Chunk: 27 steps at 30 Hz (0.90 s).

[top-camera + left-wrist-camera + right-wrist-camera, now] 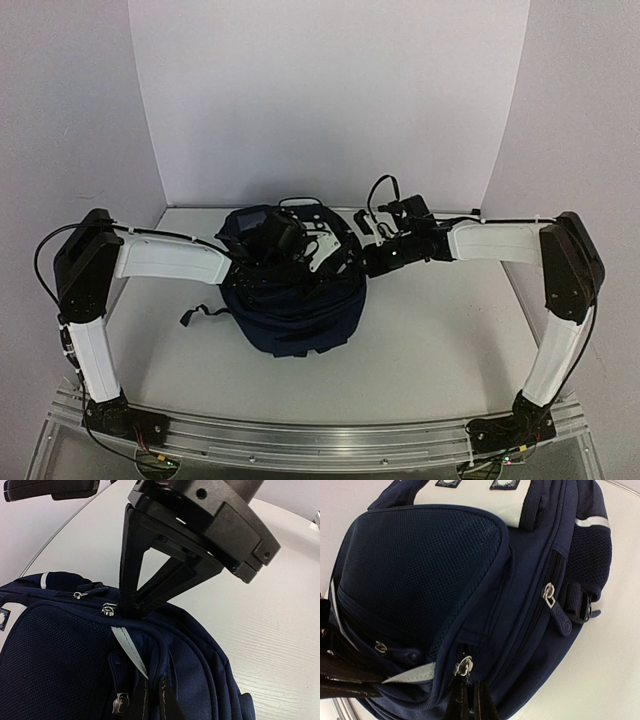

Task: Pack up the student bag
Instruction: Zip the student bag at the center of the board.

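- Item: large navy-blue fabric student bag [290,310]. We find it in the middle of the white tabletop [440,340], between the two arms and nearer the far side. Both grippers meet over its top.
- Front pocket: navy mesh panel [415,565], edged with navy piping, with a white patch [475,495] above it in the right wrist view.
- Trim: thin white reflective stripe [131,650], running down the seam beside the mesh panel.
- Fastenings: small silver metal zip pull [464,666] on the top seam. A second silver zip pull with a dark tab [549,595] sits further along on a zip that we see closed.
- Strap: black webbing strap [195,317], lying on the tabletop just left of the bag.
- Left arm [165,258]: white and black, reaching in from the left. Left gripper [155,697]: its black fingers are drawn close together, with a ridge of the bag's navy cloth running in between them, so we record them as pinching the bag.
- Right arm [495,243]: reaching in from the right. Right gripper [471,700]: its fingers are closed, the tips meeting on the top seam just beside the first zip pull. Whether they hold the pull or the cloth, we cannot tell.
- Surroundings: curved white backdrop panel [330,100] behind the tabletop, and a silver metal rail [320,440] along the near edge, carrying both arm bases.
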Tool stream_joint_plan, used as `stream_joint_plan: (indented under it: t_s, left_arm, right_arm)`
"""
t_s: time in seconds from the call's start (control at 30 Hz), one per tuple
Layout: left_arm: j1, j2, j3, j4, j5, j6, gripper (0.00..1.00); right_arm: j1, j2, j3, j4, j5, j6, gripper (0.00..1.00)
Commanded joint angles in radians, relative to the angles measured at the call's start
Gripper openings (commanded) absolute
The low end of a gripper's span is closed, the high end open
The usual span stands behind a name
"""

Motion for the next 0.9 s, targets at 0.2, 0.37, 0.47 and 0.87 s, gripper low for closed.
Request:
stream_joint_plan:
  t_s: [0.2, 0.37, 0.47, 0.87]
  left_arm:
    - [-0.026, -0.108, -0.075, -0.08, 0.084, -0.054, 0.0]
    - [-0.027, -0.116, -0.09, -0.096, 0.1, -0.067, 0.0]
    - [-0.027, -0.113, -0.095, -0.096, 0.079, -0.098, 0.0]
    - [0.052, -0.14, 0.006, -0.104, 0.115, -0.407, 0.79]
  right_arm:
    - [-0.051, 0.098, 0.162, 0.048, 0.147, -0.041, 0.0]
    - [-0.062, 0.137, 0.215, 0.049, 0.153, -0.034, 0.0]
    - [-0.064, 0.147, 0.236, 0.049, 0.133, -0.03, 0.0]
    - [-0.077, 0.022, 0.06, 0.069, 0.022, -0.052, 0.78]
